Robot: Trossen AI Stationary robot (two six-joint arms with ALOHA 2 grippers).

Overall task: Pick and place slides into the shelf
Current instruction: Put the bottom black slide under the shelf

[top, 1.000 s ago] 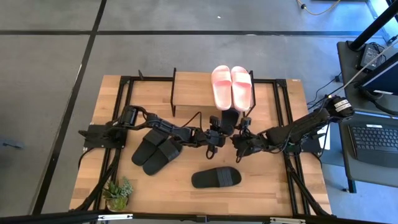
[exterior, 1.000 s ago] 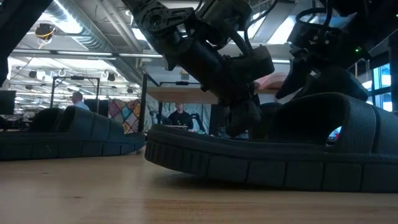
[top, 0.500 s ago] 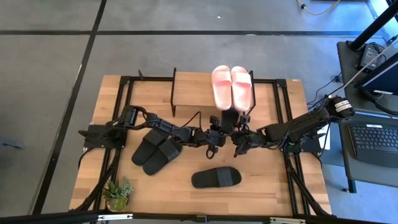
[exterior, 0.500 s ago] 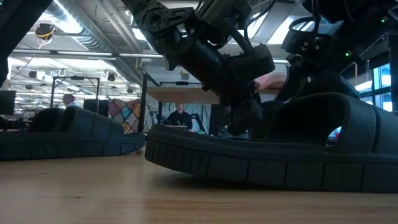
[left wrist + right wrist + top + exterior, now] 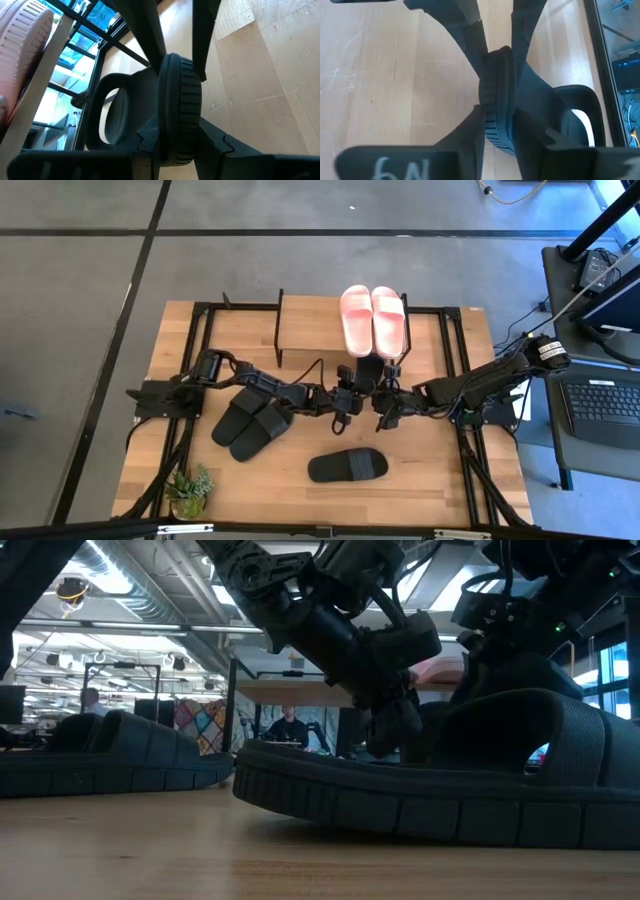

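Moved: my right gripper (image 5: 385, 412) has closed on the held slide over the last second; nothing else on the table has shifted.
Held slide (image 5: 368, 372): a black one, turned up on its edge just in front of the shelf (image 5: 310, 320), between my two grippers and below the pink pair (image 5: 373, 318).
Left fingers (image 5: 210, 137): closed on the slide's (image 5: 175, 110) sole edge, one on each face, the strap loop hanging off to one side.
Right fingers (image 5: 472, 132): clamped on the same slide's (image 5: 502, 95) sole rim from the opposite end, one finger per side, the strap opening past them.
Pink pair: side by side on the shelf's right end, their heels overhanging its near edge.
Black pair (image 5: 250, 424): flat on the table under my left arm, touching each other, well left of the held slide.
Lone black slide (image 5: 347, 465): flat on the table nearer the front edge, apart from both grippers; it fills the low view's foreground (image 5: 440, 790).
Plant (image 5: 189, 490): front-left corner of the table.
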